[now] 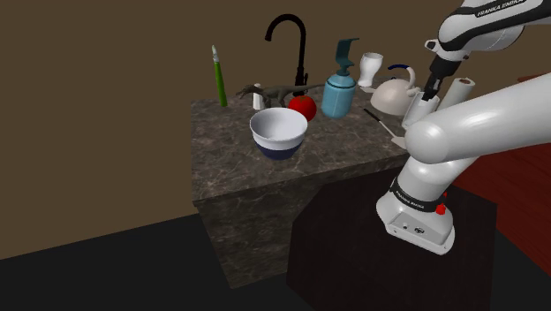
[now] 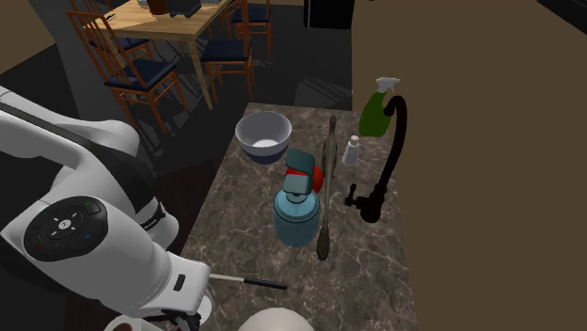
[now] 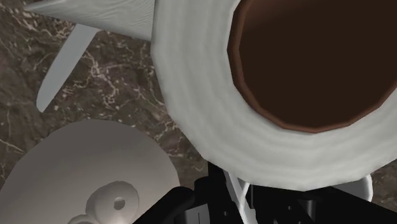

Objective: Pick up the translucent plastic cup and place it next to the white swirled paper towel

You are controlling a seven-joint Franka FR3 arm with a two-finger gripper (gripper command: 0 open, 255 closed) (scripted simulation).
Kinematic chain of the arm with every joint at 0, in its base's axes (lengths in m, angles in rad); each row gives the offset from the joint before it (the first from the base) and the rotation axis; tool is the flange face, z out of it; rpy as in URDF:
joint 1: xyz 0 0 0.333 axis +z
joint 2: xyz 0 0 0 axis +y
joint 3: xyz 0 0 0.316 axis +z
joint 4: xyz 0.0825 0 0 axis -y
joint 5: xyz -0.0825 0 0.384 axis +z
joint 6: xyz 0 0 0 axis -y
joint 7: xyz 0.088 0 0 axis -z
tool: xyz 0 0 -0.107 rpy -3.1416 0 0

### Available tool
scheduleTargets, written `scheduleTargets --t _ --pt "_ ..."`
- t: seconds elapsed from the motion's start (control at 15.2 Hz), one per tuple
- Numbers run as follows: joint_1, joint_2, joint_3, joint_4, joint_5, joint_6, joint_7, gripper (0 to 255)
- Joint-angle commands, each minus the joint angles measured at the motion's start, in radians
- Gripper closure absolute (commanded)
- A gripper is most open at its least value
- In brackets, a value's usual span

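Cup (image 1: 416, 109) stands beside paper towel (image 1: 459, 88) on dark marbled counter (image 1: 238, 155) before brown wall (image 1: 88, 106)

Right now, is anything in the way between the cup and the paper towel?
Nothing visible is. The cup stands close beside the paper towel, with no object between them. The kettle is on the cup's other side.

1 white bowl (image 2: 264, 137) sits near 1 blue dispenser (image 2: 297, 214) and 1 black faucet (image 2: 370, 201).

Arm (image 1: 481, 124): glossy white rounded links, dark joints, dark "FRANKA EMIKA" lettering on one link. Black lettered band and a small red dot at one joint. All-black hand (image 1: 430, 88).
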Motion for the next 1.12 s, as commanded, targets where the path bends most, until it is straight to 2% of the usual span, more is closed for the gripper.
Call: scheduleTargets --t 0.0,0.07,0.13,0.46,0.73,1.06 --pt "0.000 0.000 0.000 0.000 0.000 0.001 0.000 255" --pt "0.000 0.000 0.000 0.000 0.000 0.001 0.000 255" --pt "0.000 0.000 0.000 0.000 0.000 0.001 0.000 0" --pt "0.000 0.000 0.000 0.000 0.000 0.001 0.000 0" --pt "-0.017 -0.074 0.087 0.073 0.047 -0.152 -0.008 0" --pt "-0.017 -0.074 0.087 0.073 0.047 -0.152 -0.008 0"
